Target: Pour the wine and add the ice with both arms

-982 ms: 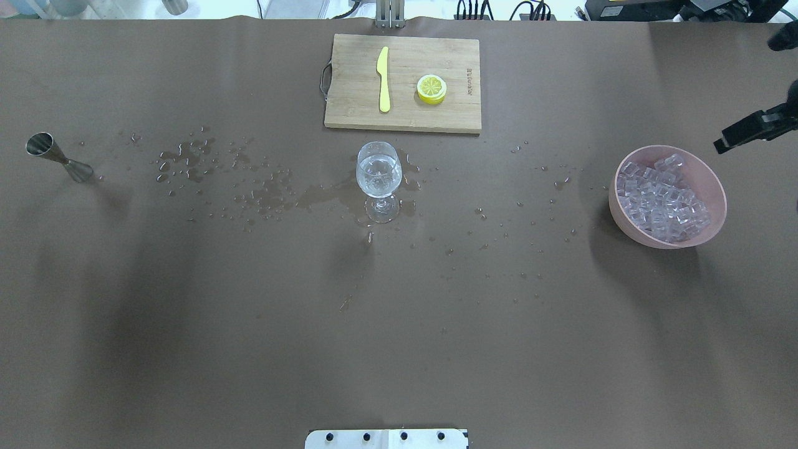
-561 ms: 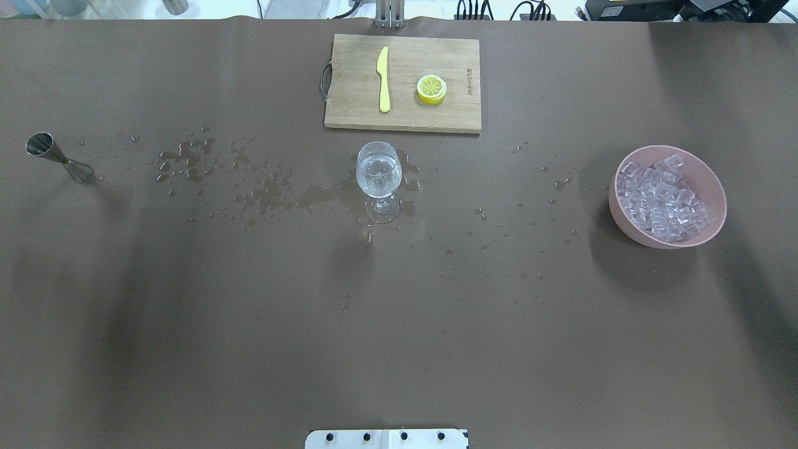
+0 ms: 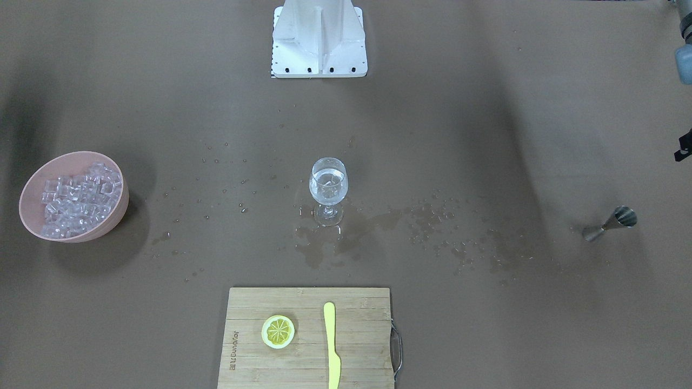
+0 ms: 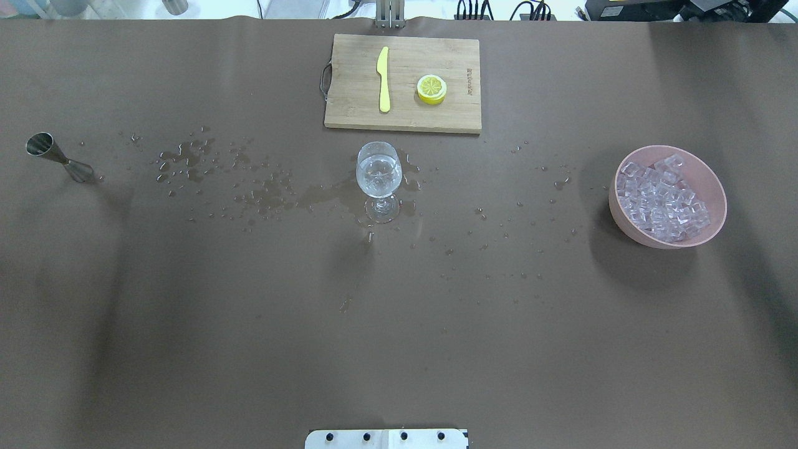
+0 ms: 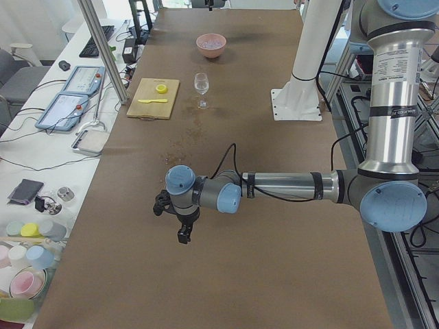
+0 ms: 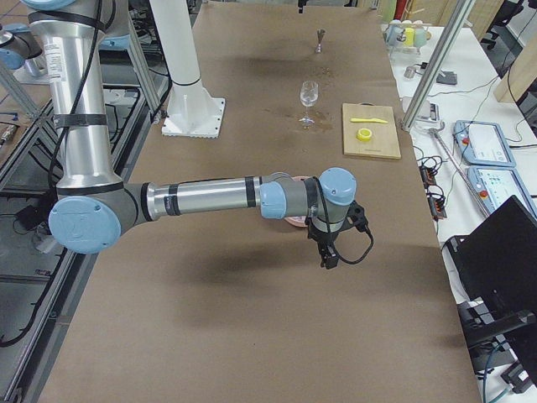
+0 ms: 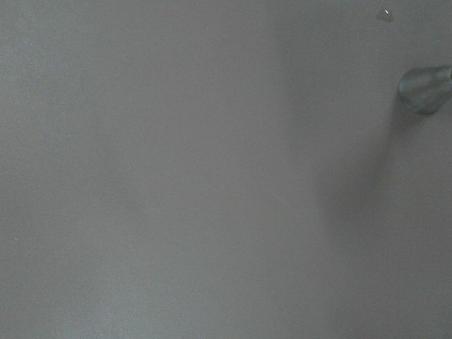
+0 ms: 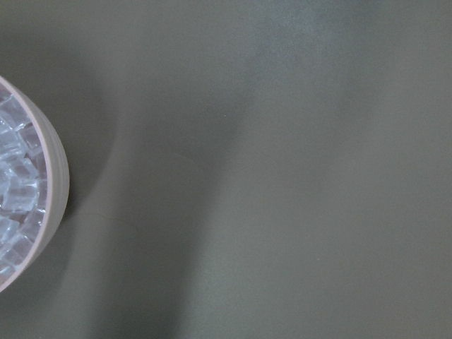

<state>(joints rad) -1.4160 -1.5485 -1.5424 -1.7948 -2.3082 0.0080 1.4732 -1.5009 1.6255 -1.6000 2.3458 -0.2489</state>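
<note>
A stemmed wine glass (image 4: 378,171) stands upright mid-table with clear liquid in its bowl; it also shows in the front view (image 3: 328,183). A pink bowl (image 4: 618,218) at the right holds a pile of clear ice cubes (image 4: 664,196). A steel jigger (image 4: 59,159) stands at the far left. My left gripper (image 5: 184,233) hangs over bare table beyond the jigger. My right gripper (image 6: 327,256) hangs just past the bowl. Both are outside the overhead view, and I cannot tell whether they are open or shut.
A wooden cutting board (image 4: 349,106) at the back carries a yellow knife (image 4: 383,78) and a lemon slice (image 4: 431,88). Spilled drops and a puddle (image 4: 262,193) lie between jigger and glass. The white pedestal (image 3: 319,40) stands at the near edge.
The right gripper, at the overhead view's right edge above the bowl a second ago, has moved out of that view. Glass, bowl and jigger have not moved.
</note>
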